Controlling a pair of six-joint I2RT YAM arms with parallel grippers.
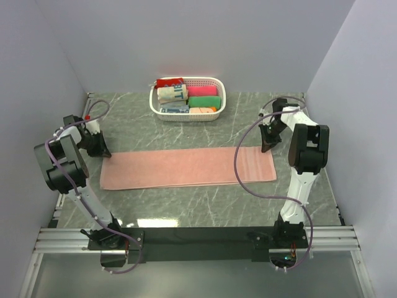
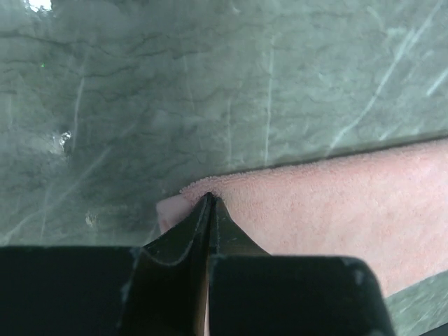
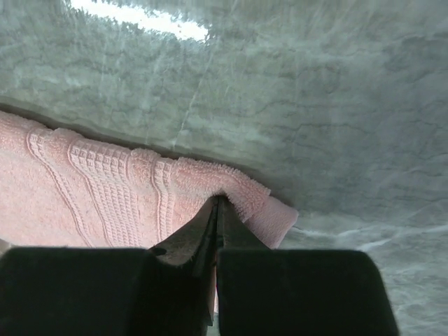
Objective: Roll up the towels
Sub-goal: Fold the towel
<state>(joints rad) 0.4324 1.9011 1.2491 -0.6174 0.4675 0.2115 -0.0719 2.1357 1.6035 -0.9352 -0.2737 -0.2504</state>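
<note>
A long salmon-pink towel (image 1: 186,167) lies flat across the marble table, folded lengthwise. My left gripper (image 1: 104,152) is at its far left corner and my right gripper (image 1: 265,148) is at its far right corner. In the left wrist view the jaws (image 2: 210,198) are pressed together, pinching the edge of the towel (image 2: 336,203) at the corner. In the right wrist view the jaws (image 3: 218,201) are shut on the ribbed end of the towel (image 3: 105,189), and the terry edge bunches up around the tips.
A white plastic basket (image 1: 219,87) stands at the back centre, holding small rolled cloths in red, green, magenta and cream. Grey walls close in the table on the left, right and back. The arm bases sit on the rail at the near edge.
</note>
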